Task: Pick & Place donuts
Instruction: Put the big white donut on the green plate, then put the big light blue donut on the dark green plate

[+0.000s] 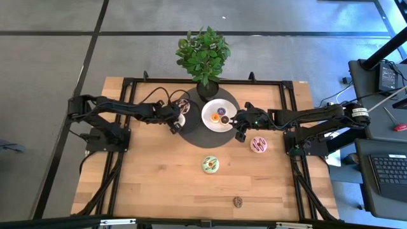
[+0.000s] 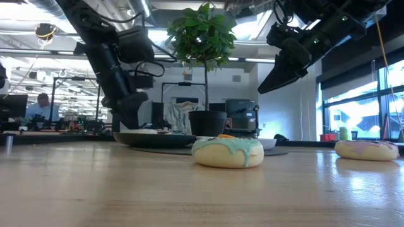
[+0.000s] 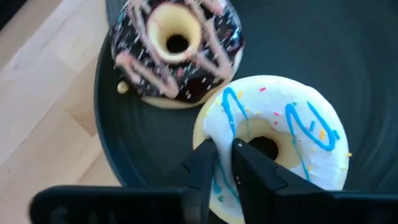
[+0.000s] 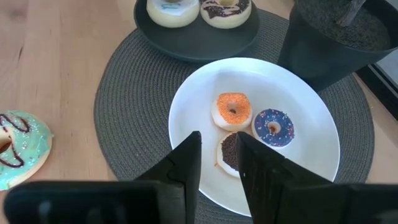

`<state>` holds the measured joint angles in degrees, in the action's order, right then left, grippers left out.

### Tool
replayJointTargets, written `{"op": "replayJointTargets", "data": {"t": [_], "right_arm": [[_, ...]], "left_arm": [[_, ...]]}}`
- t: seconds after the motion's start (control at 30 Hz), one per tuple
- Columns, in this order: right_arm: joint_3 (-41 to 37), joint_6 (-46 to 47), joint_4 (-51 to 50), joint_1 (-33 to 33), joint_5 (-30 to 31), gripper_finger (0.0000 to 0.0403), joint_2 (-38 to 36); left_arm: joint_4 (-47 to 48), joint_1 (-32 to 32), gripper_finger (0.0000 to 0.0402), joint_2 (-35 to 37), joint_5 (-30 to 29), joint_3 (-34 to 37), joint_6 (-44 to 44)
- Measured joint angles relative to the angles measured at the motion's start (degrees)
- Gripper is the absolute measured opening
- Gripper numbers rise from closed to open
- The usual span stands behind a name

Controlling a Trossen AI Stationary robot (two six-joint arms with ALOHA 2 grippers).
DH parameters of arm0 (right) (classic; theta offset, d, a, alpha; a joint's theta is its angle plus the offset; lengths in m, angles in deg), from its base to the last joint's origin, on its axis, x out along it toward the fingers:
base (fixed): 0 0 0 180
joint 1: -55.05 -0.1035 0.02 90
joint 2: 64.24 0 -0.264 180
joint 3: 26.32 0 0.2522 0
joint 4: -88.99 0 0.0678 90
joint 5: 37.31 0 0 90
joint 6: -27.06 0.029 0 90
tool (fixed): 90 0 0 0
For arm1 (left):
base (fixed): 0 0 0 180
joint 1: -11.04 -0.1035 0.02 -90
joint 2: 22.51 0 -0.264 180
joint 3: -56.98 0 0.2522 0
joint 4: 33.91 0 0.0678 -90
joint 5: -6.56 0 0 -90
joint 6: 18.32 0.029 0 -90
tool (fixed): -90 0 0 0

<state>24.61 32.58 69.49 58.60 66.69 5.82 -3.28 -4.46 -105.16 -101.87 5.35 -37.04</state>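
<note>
**A:** How did the bench [image 1: 159,184] look, biggest things first?

**B:** The wooden bench carried a round grey mat [image 1: 194,133], with a potted plant [image 1: 205,60] at its far edge. On the mat sat a black plate [image 4: 186,43] toward the left arm and a white plate [image 4: 311,124] toward the right arm.

**A:** What did the plates hold?

**B:** The black plate held two full-size donuts: a chocolate donut [image 3: 177,53] with pink drizzle, and a white donut [image 3: 280,143] with blue squiggles. The white plate held three tiny ones, touching or nearly so: an orange-topped mini [image 4: 232,110], a blue-topped mini [image 4: 273,127], and a brown mini [image 4: 229,152] partly hidden behind the right claw's fingers.

**A:** And off the plates?

**B:** A green donut [image 1: 210,165] lay on bare wood in the middle, a pink donut [image 1: 259,144] just beside the mat near the right arm, and one tiny brown piece [image 1: 237,202] near the front edge.

**A:** The claws?

**B:** The left claw [image 3: 222,163] was down over the white donut, fingers nearly together with only a slit between, holding nothing that I could see. The right claw [image 4: 217,163] hung above the white plate, well clear of it in the low view, fingers slightly parted and empty.

**A:** So which step?

**B:** I judged it mid-task, between placements. The next move probably called for the left claw to swing to the green donut, spread wider than the ring and lower over it.
</note>
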Motion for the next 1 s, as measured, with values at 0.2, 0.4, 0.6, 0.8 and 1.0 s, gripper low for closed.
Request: {"op": "replayJointTargets", "data": {"t": [0.2,0.4,0.6,0.8,1.0], "right_arm": [[0.0,0.1,-0.1,0.0,0.0,0.0104,0.0],[0.0,0.1,-0.1,0.0,0.0,0.0104,0.0],[0.0,0.0,-0.2,0.0,0.0,0.0104,0.0],[0.0,-0.1,-0.2,0.0,0.0,0.0104,0.0],[0.0,-0.2,0.0,0.0,0.0,0.0104,0.0]], "left_arm": [[2.2,0.0,0.0118,1.5,-1.1,-1.6,0.0],[6.1,0.1,0.0154,4.2,-2.5,-4.8,0.9],[-6.8,4.6,0.0168,5.2,11.7,-5.7,0.0],[-18.3,13.7,0.0174,2.3,19.3,-5.7,4.0],[-22.7,22.1,0.0175,-4.8,14.8,-7.6,6.5]]}}
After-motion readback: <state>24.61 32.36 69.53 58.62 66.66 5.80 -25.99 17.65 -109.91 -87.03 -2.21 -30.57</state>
